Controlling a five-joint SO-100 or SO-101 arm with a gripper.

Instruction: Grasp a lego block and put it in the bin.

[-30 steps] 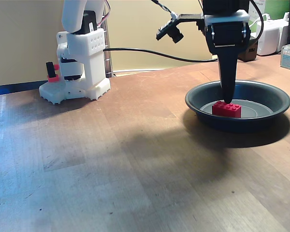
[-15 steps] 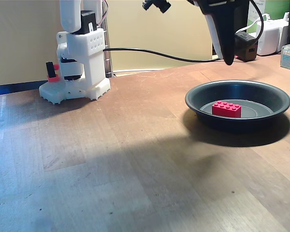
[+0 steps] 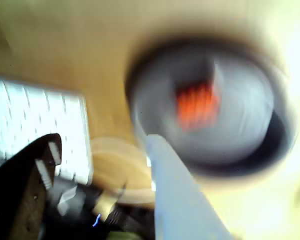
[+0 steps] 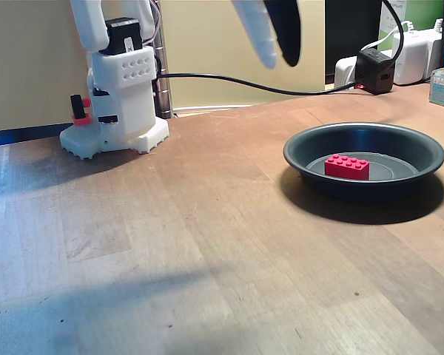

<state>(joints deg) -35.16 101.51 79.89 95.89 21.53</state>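
End effector (image 4: 274, 48): raised high, fingers slightly apart, holding nothing; in the wrist view (image 3: 102, 150) one dark and one pale finger with a gap between.
Block (image 4: 347, 166): below and to the right of the end effector in the fixed view, resting flat in the bin, studs up.
Bin (image 4: 303, 151): on the worktop (image 4: 170, 244), well under the end effector; blurred in the wrist view (image 3: 270, 145), block (image 3: 196, 104) near its middle.
Block axis: long side running left-right across the fixed view, one long face toward the camera.
Why so placed: block lying free in the bin suggests delivery done; height of the end effector fits clearing the rim.
Arm base (image 4: 115, 111): far left of the end effector, at the worktop's back.
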